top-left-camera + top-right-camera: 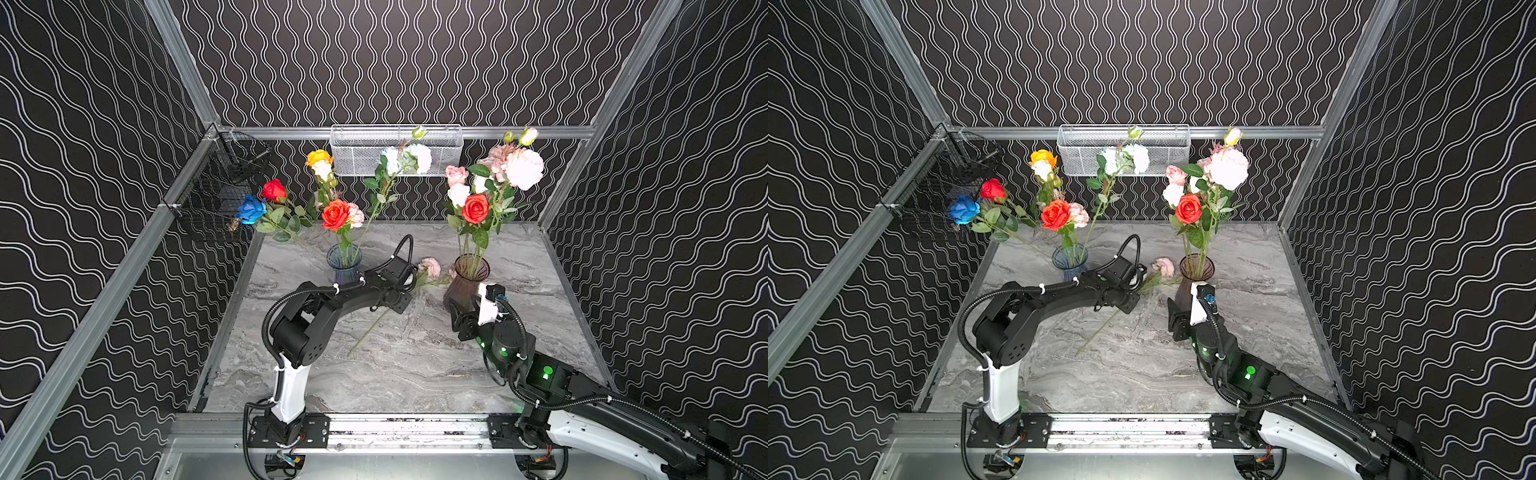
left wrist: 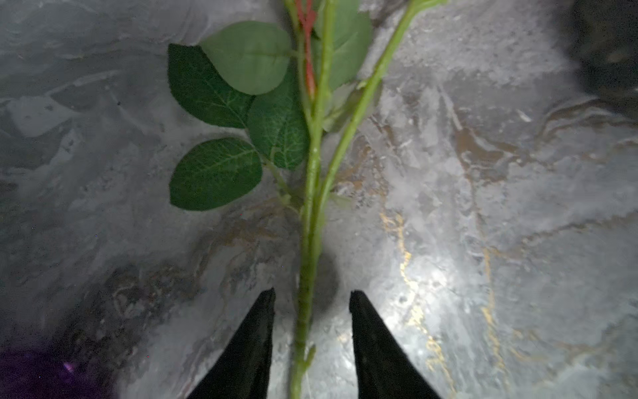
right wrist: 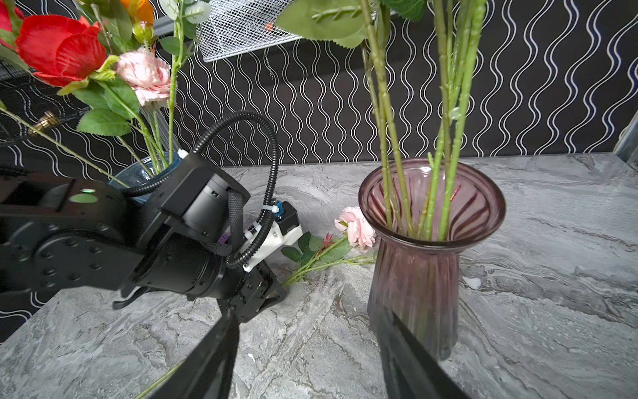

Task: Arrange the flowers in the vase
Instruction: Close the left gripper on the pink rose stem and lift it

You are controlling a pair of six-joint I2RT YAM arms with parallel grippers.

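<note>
A pale pink flower [image 1: 430, 266] [image 1: 1164, 266] [image 3: 357, 229] lies on the marble table between two vases, its green stem [image 2: 310, 207] [image 1: 365, 336] running toward the front. My left gripper [image 2: 312, 293] [image 3: 266, 293] hangs low over that stem. Its jaws stand apart on either side, a gap on each side. The other flowers stand in a blue glass vase [image 1: 344, 262] [image 1: 1070, 259] and a purple-brown ribbed vase [image 1: 469, 274] [image 1: 1196, 270] [image 3: 428, 269]. My right gripper [image 3: 307, 311] [image 1: 457, 311] is open and empty, just in front of the purple-brown vase.
A white mesh basket [image 1: 395, 153] hangs on the back wall, and a black wire basket [image 1: 220, 187] on the left wall. Tall blooms lean out over both vases. The left arm's wrist [image 1: 395, 270] sits between the two vases.
</note>
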